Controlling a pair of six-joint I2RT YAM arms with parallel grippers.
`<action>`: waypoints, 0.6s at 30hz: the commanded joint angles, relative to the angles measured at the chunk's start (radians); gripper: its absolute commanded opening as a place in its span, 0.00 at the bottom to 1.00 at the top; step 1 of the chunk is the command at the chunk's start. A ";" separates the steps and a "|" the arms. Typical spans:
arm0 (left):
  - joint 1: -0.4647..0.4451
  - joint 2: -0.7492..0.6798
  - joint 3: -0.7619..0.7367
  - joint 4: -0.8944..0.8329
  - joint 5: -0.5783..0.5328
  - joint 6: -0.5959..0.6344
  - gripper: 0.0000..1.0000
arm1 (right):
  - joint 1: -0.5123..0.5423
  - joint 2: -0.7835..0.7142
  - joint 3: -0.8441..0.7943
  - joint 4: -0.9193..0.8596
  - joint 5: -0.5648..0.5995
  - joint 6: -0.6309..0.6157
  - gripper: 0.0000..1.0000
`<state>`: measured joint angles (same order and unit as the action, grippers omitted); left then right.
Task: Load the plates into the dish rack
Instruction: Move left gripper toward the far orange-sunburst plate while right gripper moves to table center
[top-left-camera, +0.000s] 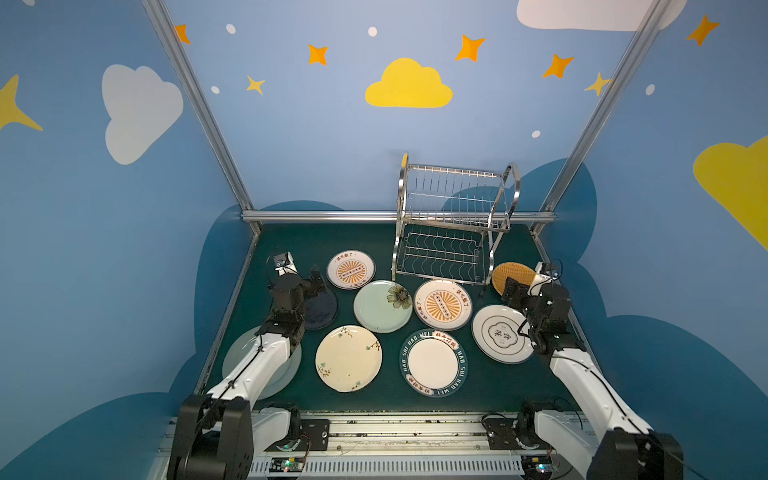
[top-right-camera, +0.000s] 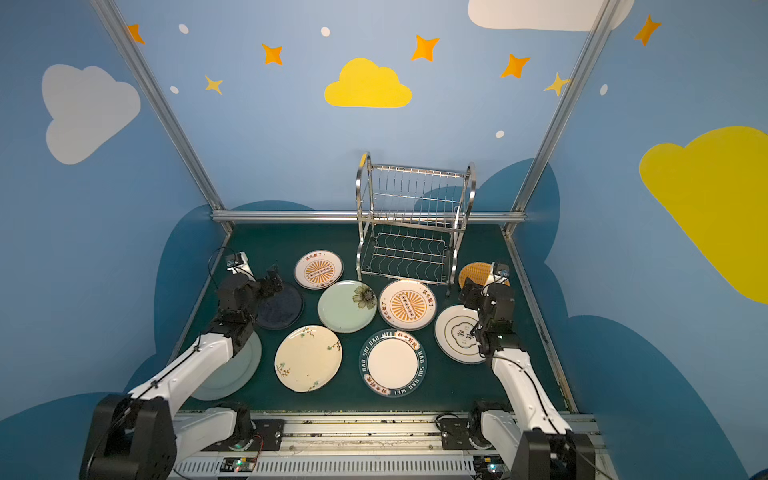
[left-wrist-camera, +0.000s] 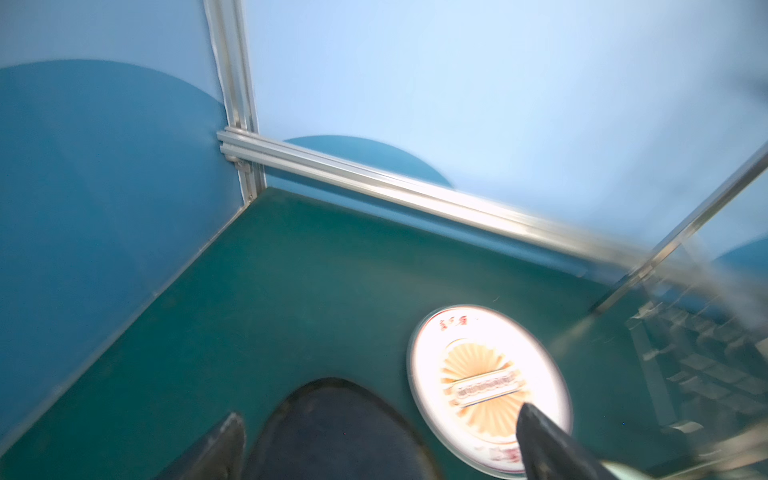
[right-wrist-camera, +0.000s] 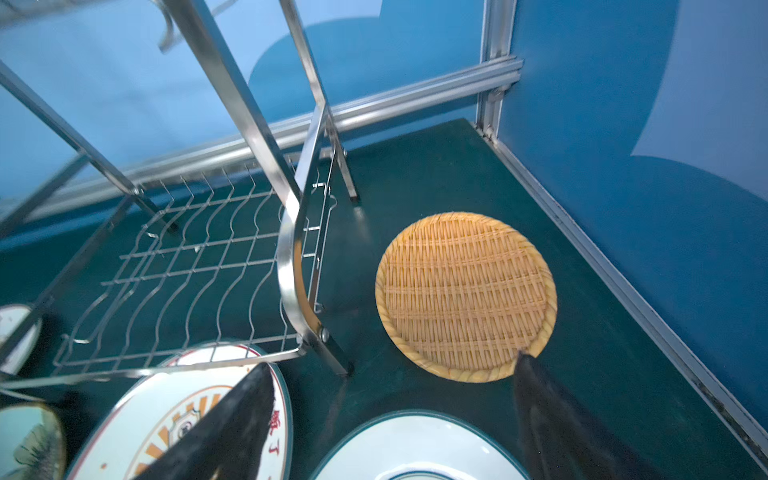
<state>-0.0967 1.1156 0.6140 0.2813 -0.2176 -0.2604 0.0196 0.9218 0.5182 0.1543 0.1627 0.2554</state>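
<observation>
Behind the plates (top-left-camera: 382, 306), dish rack (top-left-camera: 453, 224) lies lengthwise along the wall (top-left-camera: 332, 145) (slightly skewed); left hand (left-wrist-camera: 380, 415), right hand (right-wrist-camera: 394, 363) gape empty.

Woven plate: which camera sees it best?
The right wrist view: the woven plate lies nearly whole and close, its weave clear. Both top views show it small and partly hidden beside the dish rack. The left wrist view misses it.

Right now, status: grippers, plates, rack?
Left gripper open above navy plate. Right gripper open by woven plate. Dish rack empty, plates all flat on table. No obstruction seen.
</observation>
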 joint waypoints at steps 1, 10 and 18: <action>-0.003 -0.016 0.111 -0.388 -0.041 -0.344 1.00 | -0.004 -0.084 -0.022 -0.139 0.085 0.197 0.88; 0.030 0.035 0.202 -0.446 0.341 -0.424 1.00 | -0.022 -0.188 -0.078 -0.031 -0.254 0.411 0.97; 0.096 0.342 0.397 -0.475 0.515 -0.334 1.00 | 0.195 -0.003 0.063 -0.056 -0.593 0.297 0.96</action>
<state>-0.0265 1.3743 0.9428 -0.1623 0.1802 -0.6395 0.1295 0.8913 0.5491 0.0605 -0.2852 0.6083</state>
